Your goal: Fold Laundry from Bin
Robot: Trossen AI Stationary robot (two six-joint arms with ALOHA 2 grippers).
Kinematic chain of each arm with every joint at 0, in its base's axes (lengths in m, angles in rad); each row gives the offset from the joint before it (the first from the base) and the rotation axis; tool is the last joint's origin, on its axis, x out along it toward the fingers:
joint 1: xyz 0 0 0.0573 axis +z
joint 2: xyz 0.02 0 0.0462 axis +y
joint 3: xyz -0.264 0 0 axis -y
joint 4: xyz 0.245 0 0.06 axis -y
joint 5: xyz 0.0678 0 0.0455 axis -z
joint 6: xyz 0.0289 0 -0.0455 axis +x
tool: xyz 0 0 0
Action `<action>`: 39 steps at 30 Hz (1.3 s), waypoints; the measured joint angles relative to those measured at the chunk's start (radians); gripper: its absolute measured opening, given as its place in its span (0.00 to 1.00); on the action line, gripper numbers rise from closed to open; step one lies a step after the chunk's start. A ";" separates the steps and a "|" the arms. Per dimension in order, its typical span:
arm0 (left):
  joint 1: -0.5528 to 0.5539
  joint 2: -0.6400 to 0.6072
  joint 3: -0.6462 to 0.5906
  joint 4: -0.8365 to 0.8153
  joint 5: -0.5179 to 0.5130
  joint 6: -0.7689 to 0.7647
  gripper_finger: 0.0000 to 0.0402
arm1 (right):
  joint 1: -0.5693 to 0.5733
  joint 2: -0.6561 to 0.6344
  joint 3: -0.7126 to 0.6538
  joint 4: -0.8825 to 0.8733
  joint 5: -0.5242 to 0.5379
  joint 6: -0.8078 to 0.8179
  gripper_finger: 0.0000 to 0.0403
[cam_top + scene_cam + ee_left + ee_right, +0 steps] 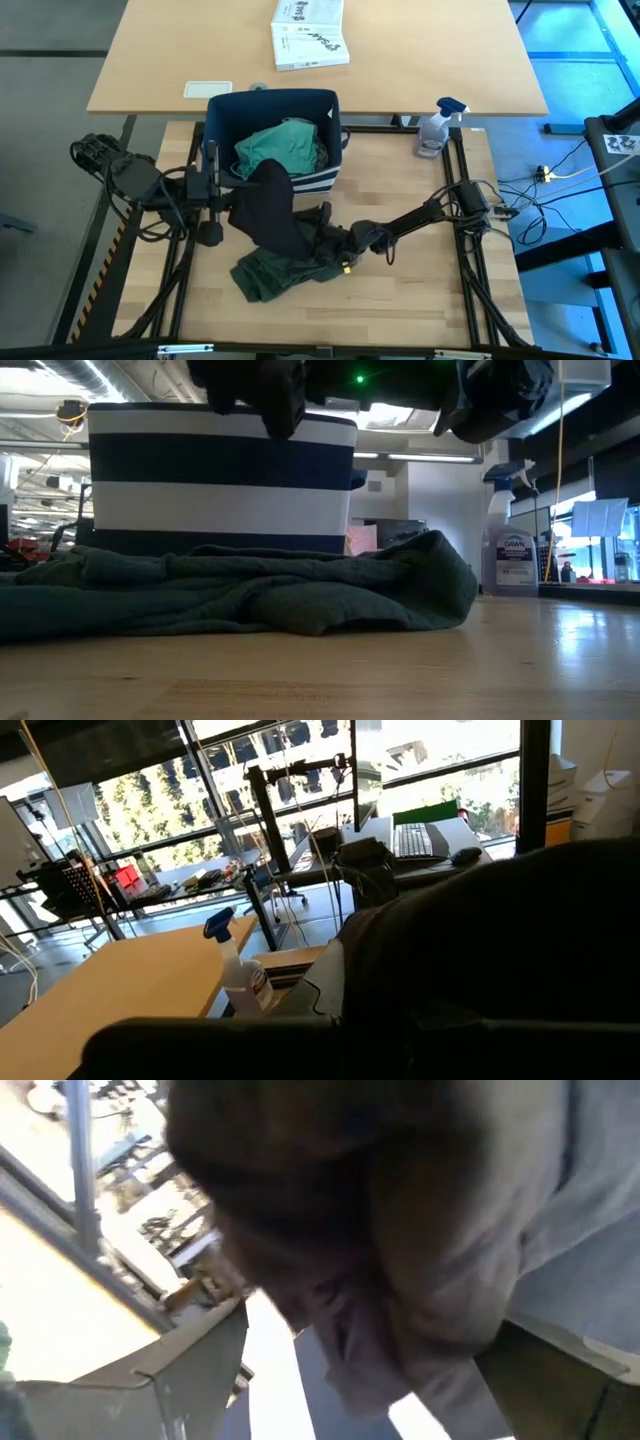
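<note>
Left claw (243, 192) clamped on the black T-shirt (272, 210), lifting it mid-frame; right claw (322, 238) gapes beside the hem, ready to spread it.

My overhead shot is evenly lit and sharp, and the counter (400, 270) shows only soft shadows. Down low it's backlit: ceiling strip lights and bright windows behind, so the olive-green piece (250, 595) sits dim, with a sheen on the wood at the right. My left wrist cam gets blown-out window glare. My right wrist cam is mostly blur, black T-shirt (400, 1210) filling the frame, out of focus.
</note>
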 joint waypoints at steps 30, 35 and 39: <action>0.085 0.030 -0.001 0.076 0.100 0.000 0.03 | -0.018 0.215 0.320 0.078 0.201 -0.049 0.90; 0.085 0.029 -0.001 0.076 0.100 0.000 0.03 | -0.021 0.215 0.320 0.146 0.205 -0.006 0.77; 0.085 0.029 -0.001 0.075 0.100 0.002 0.03 | -0.007 0.215 0.320 0.154 0.243 0.001 0.56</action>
